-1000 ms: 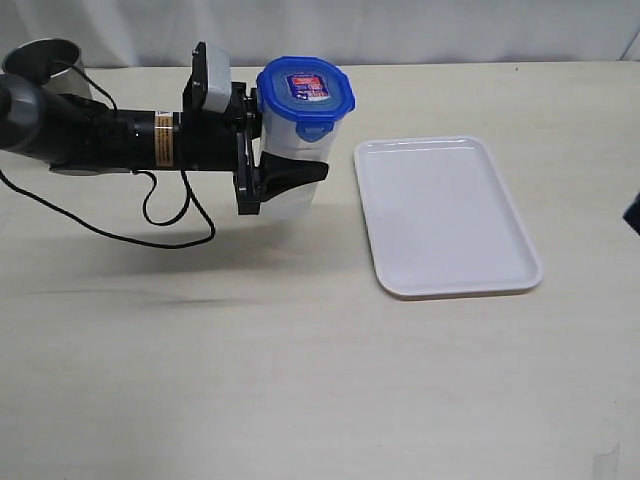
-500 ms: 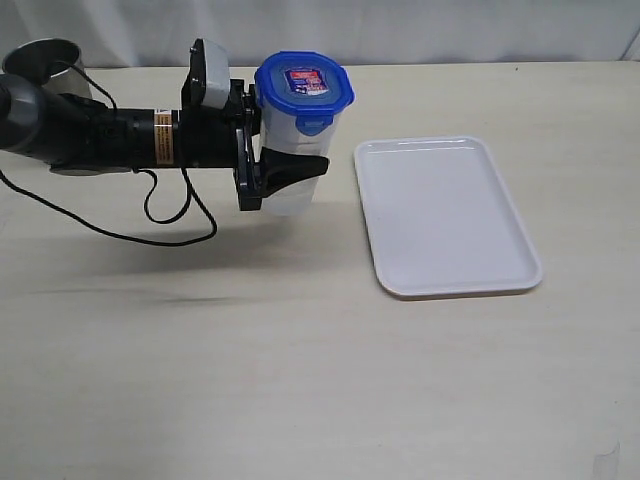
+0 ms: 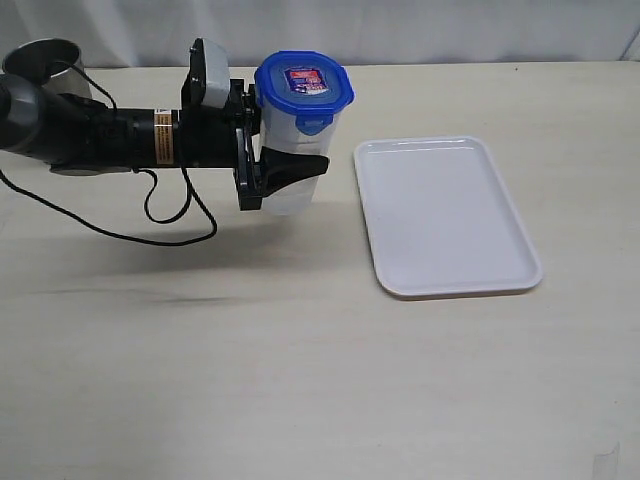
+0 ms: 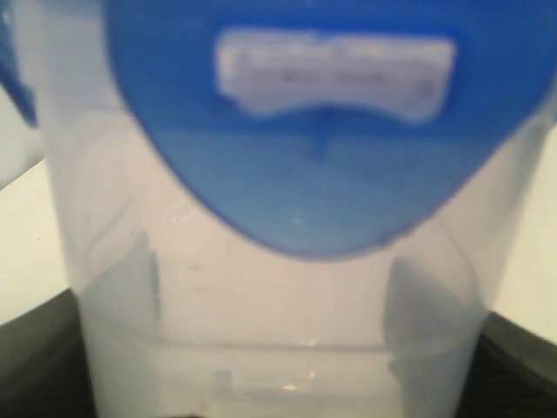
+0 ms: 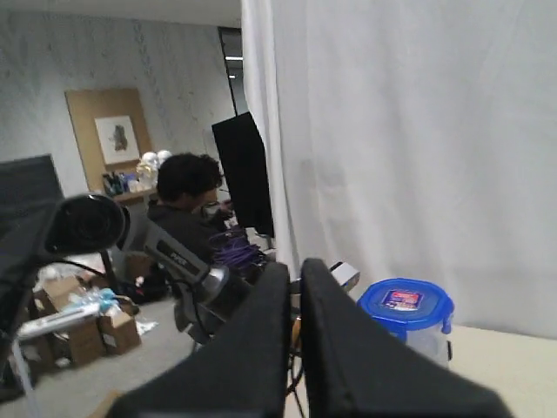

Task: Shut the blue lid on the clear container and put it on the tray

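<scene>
Clear container (image 3: 285, 197), blue lid (image 3: 280, 95) on, sits squeezed between my left gripper's (image 3: 305, 142) fingers (image 3: 295, 170), tray (image 3: 445, 215) at three o'clock. My right gripper (image 5: 298, 266) is pinched closed; sticker (image 3: 307, 83) unreadable.

From above we see the clear container (image 3: 290, 135) at twelve o'clock. Our left wrist camera hugs it; the right stands far off.

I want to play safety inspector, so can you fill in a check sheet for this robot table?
Surface: pale table, no spills seen.
Job's things: blue lid sits on top of the clear container; white tray lies apart from them, nothing on it.
Clutter: none seen.
End effectors: left end effector grips the clear container's sides; right end effector shut, holding nothing.
Cables: black cable loops in the air below the left arm.
Surroundings: white curtain behind the table; person seated beyond.
</scene>
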